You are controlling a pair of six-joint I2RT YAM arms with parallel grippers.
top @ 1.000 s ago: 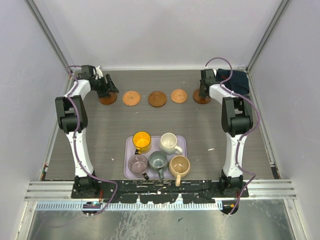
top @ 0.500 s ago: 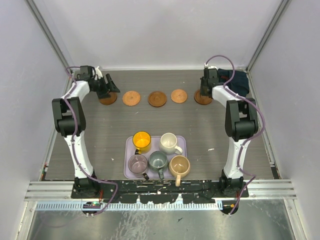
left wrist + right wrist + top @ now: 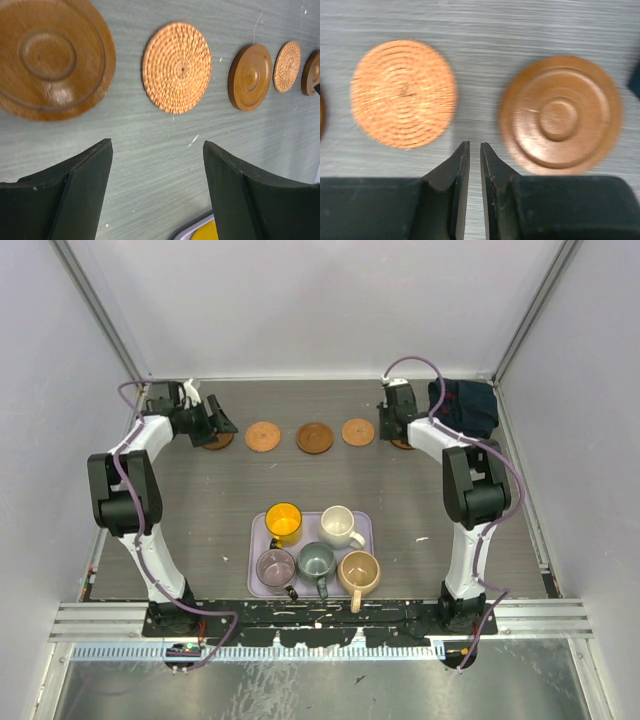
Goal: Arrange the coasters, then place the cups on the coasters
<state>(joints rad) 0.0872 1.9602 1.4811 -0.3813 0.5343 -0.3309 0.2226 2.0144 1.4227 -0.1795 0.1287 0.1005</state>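
Note:
Five coasters lie in a row at the back: dark point(image 3: 217, 441), woven point(image 3: 264, 436), dark point(image 3: 314, 437), woven point(image 3: 358, 432) and dark point(image 3: 403, 444). My left gripper point(image 3: 218, 424) hangs open over the leftmost one; in its wrist view the left gripper point(image 3: 156, 145) has bare table between its fingers, with that dark coaster point(image 3: 52, 57) beyond them. My right gripper point(image 3: 474, 145) is shut on nothing, above the gap between a woven coaster point(image 3: 403, 93) and a dark coaster point(image 3: 561, 114). Yellow point(image 3: 284, 522), white point(image 3: 338, 526), mauve point(image 3: 275, 567), grey-green point(image 3: 317, 561) and tan point(image 3: 359, 572) cups stand on the tray.
The lilac tray point(image 3: 256, 540) sits at the front centre between the arm bases. A dark navy cloth point(image 3: 465, 405) lies in the back right corner, just right of the right gripper point(image 3: 392, 432). Walls close in on three sides.
My right gripper has moved left, off the rightmost dark coaster to the gap beside it. The left arm's elbow has swung out to the left; its gripper stays by the leftmost coaster.

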